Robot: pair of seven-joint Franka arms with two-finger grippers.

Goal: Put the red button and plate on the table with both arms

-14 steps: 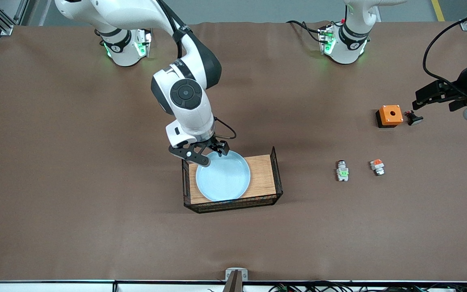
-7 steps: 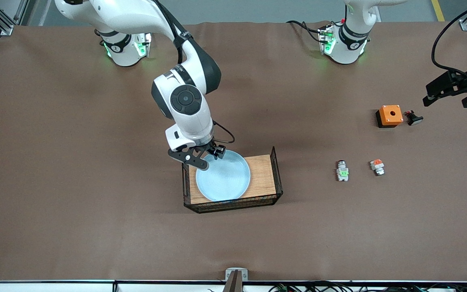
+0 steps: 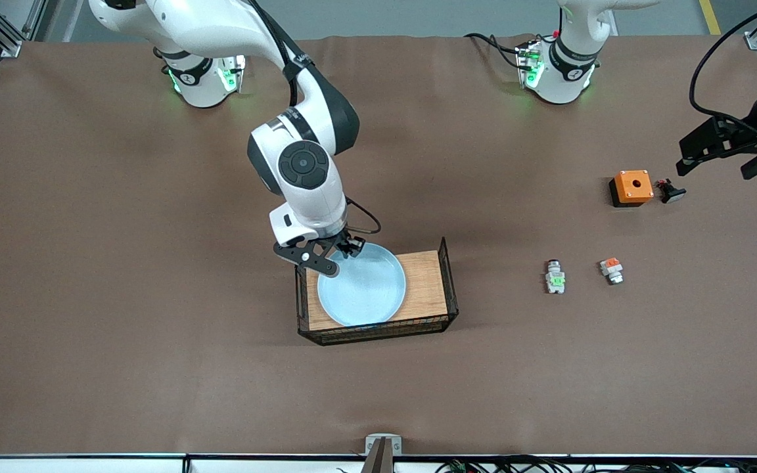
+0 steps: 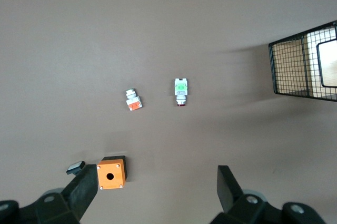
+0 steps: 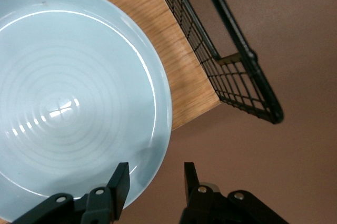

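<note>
So the right pincer is down at the plate, one finger inside the rim and one outside it, a gap showing between them in the wrist view, so it straddles the edge and is not pinched tight on it. The plate sits on a wooden board inside a black wire frame, about mid worktop.

Toward the left arm's end, the green-centred button lies flat on the worktop, with an orange-centred part just beside it. Farther from the camera than those two sits an orange box with a small black button right next to it.

The left pincer hangs in the air above the worktop near the box, fingers spread wide, nothing in them. The left arm looks like it's moving slowly.
</note>
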